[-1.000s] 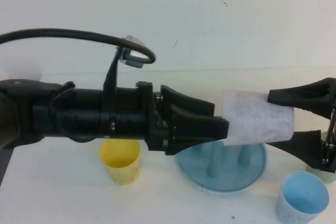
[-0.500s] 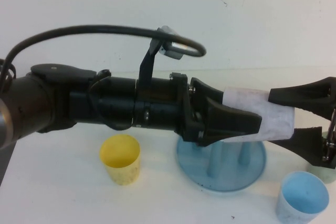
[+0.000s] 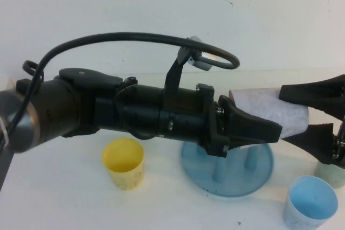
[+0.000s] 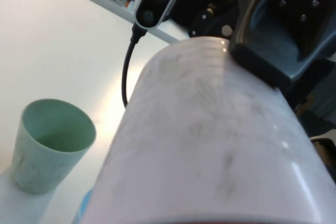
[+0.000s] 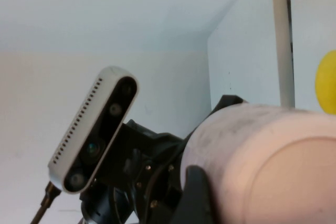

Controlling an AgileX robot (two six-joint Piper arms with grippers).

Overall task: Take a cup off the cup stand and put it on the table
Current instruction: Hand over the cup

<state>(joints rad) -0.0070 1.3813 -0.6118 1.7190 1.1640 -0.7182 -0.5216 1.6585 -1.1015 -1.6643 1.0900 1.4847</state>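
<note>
1. Far out to the left pincer's left, below its arm: yellow cup, standing on the white surface.
2. Left pincer: reaches in from the left, pressed up against the cup's near end. Cannot tell whether clamped or slack.
3. The cup: pale pink, lying sideways in the air between the two pincers, above the cup stand and clear of its pegs. Not yet on the surface.
4. Right pincer: comes in from the right, one finger above and one below the cup's far end, gripping it.
5. Below the right pincer: light blue cup and a pale green cup, both upright.
6. Likely handling: light, thin-walled plastic, smooth and a little slippery, apt to flex if squeezed hard. Best held across the mid-wall with modest pressure, then turned upright before release.
7. No brand, label or readable writing on the cup.
</note>
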